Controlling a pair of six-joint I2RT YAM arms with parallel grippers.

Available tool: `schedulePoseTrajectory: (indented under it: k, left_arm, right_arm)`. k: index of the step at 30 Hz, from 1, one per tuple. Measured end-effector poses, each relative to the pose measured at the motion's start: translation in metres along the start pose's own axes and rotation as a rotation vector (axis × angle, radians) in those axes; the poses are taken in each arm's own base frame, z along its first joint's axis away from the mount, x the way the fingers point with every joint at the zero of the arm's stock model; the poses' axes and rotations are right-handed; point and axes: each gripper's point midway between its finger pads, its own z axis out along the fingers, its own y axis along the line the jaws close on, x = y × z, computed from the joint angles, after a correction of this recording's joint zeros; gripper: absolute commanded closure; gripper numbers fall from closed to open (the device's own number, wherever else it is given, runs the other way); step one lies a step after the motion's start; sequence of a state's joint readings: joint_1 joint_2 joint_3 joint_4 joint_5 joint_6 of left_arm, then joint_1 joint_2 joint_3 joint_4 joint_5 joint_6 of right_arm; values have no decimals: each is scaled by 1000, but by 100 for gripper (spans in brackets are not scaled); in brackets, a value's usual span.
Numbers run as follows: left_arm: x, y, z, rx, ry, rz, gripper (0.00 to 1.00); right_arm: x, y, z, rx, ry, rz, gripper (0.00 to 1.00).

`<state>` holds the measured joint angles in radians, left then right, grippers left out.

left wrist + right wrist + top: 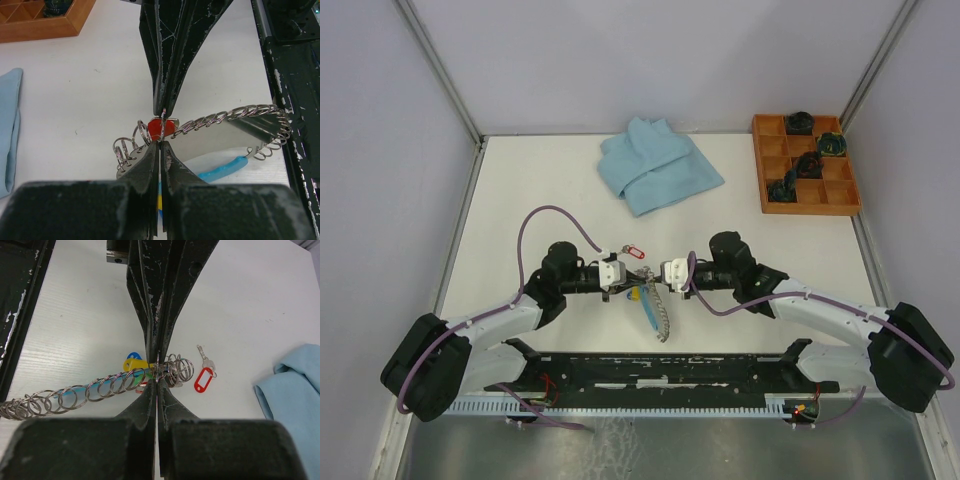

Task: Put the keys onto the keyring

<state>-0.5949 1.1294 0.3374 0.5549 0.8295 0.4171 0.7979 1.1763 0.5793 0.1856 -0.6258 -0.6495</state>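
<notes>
Two hands meet tip to tip near the middle of the surface (520, 180), towards its near edge. The left hand (160, 151) and the right hand (157, 390) each have their fingers pressed together on a wire turn at one end of the keyring (100, 388). Its coil runs from the pinch towards the near edge. The paired grip probably steadies the ring and parts neighbouring turns so that a key can enter. Yellow and blue tags (134, 361) lie under the coil beside the pinch; whether they are threaded cannot be told. A red-tagged key (204, 378) lies loose just beside the ring, not yet on it. The cloth (655, 165) at the far edge and the tray (760, 165) in the far right corner play no part.
</notes>
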Motion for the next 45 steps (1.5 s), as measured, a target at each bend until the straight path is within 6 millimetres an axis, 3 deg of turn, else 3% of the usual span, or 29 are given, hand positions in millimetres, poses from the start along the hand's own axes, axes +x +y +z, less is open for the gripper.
schedulePoseTrajectory:
  k: [18, 45]
  left_arm:
    - [0, -3, 0, 11, -1, -4, 97]
    - [4, -1, 1, -61, 175, -43, 97]
  right_arm:
    - [0, 4, 2, -15, 5, 1, 99]
    - [3, 5, 5, -22, 71, -33, 99]
